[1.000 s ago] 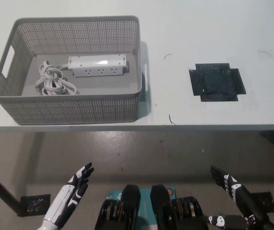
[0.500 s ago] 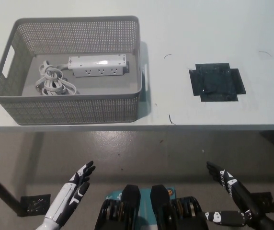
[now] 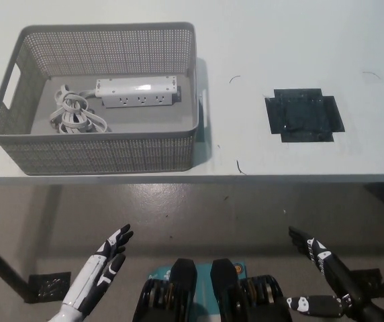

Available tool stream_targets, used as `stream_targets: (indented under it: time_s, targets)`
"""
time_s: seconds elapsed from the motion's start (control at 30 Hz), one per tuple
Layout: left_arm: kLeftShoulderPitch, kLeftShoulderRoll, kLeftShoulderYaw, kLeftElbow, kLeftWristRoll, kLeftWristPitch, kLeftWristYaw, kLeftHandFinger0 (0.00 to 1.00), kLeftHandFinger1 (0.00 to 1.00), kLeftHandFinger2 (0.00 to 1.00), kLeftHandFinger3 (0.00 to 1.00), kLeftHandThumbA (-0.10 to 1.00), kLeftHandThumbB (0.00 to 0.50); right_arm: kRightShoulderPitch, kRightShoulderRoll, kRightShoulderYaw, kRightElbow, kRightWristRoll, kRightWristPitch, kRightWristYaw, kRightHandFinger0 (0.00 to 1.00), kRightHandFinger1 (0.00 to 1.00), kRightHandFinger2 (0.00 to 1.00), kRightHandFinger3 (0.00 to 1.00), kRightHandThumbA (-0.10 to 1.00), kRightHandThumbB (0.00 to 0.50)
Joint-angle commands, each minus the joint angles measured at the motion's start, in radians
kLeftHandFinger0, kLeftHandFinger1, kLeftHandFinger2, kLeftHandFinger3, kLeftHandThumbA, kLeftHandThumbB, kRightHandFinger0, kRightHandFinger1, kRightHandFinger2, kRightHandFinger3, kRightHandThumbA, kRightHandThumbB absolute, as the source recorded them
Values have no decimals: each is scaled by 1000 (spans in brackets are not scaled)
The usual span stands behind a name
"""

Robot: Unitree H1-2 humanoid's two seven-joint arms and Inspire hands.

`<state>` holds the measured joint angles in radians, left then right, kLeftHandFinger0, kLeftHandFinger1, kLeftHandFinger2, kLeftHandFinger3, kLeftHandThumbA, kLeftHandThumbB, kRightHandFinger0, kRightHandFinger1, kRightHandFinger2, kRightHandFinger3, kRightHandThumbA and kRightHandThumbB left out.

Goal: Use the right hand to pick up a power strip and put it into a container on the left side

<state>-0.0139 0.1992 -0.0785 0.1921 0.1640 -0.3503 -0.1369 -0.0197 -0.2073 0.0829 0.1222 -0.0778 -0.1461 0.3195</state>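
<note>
One power strip [image 3: 137, 91] inside basket [image 3: 98, 151]

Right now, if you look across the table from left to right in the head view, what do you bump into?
Grey basket → coiled cord → power strip → black tape patch.

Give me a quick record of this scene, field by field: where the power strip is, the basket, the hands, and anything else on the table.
power strip: white power strip lying inside the basket, its cord coiled beside it
basket: grey mesh basket on the left part of the table
left hand: left hand low, below the table edge, open, empty
right hand: right hand low, below the table edge, open, empty
other: black patch on the table right of the basket
</note>
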Motion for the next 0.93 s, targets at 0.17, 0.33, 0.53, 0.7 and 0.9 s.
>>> stream_targets:
  time_s: [0.17,0.33,0.53,0.7,0.9]
  targets:
    - [-19,9,4,-24,-1,-17,10,1000,1000,1000,1000,996,143,-19,-18,7,-34,-22,-45,-25,1000,1000,1000,1000,1000,271]
    - [-20,11,4,-27,6,-19,12,1000,1000,1000,1000,1000,152,-19,-19,10,-40,-26,-42,-26,1000,1000,1000,1000,1000,269]
    - [-23,7,10,-27,-4,-28,17,1000,1000,1000,1000,1000,151,-22,-11,1,-30,-12,-62,-33,1000,1000,1000,1000,1000,256]
    - [-29,-3,38,-31,-44,-7,22,1000,1000,1000,1000,1000,196,-22,19,-28,-16,19,-112,-64,1000,1000,1000,1000,1000,221]
    - [-39,-5,54,-33,-48,-21,23,1000,1000,1000,1000,1000,196,-22,21,-31,-21,14,-112,-70,1000,1000,1000,1000,1000,217]
